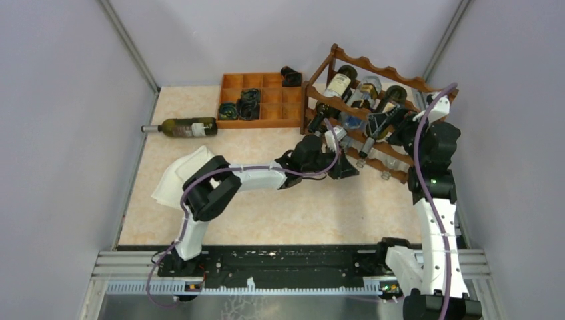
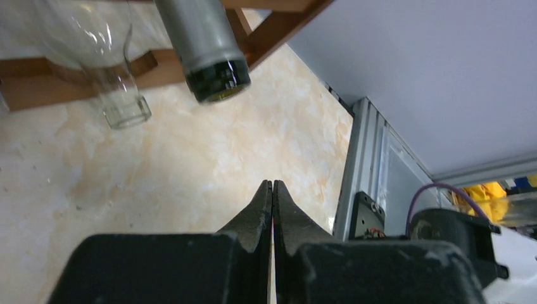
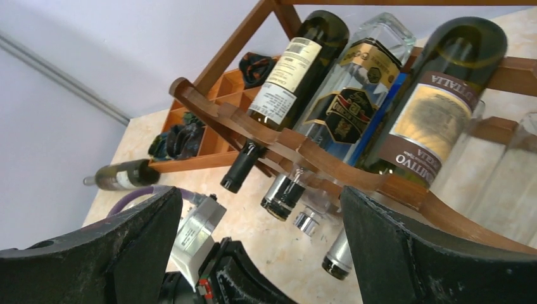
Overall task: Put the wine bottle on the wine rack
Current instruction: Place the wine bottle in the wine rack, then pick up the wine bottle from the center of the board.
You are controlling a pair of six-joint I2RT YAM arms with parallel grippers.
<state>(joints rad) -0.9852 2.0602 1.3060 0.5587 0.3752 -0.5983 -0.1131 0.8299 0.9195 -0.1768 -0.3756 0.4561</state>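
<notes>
The reddish-brown wine rack stands at the back right and holds several bottles. Its wavy rail carries three labelled ones side by side. One dark wine bottle lies on its side on the table at the far left, also visible in the right wrist view. My left gripper is shut and empty, low over the table in front of the rack. Just beyond its tips hang a silver-capped bottle neck and a clear glass neck. My right gripper is open and empty, facing the rack's front.
A flat orange-brown compartment tray with dark coiled items sits left of the rack. A white cloth lies under the left arm's elbow. Grey walls close in both sides, and a metal frame rail borders the table on the right.
</notes>
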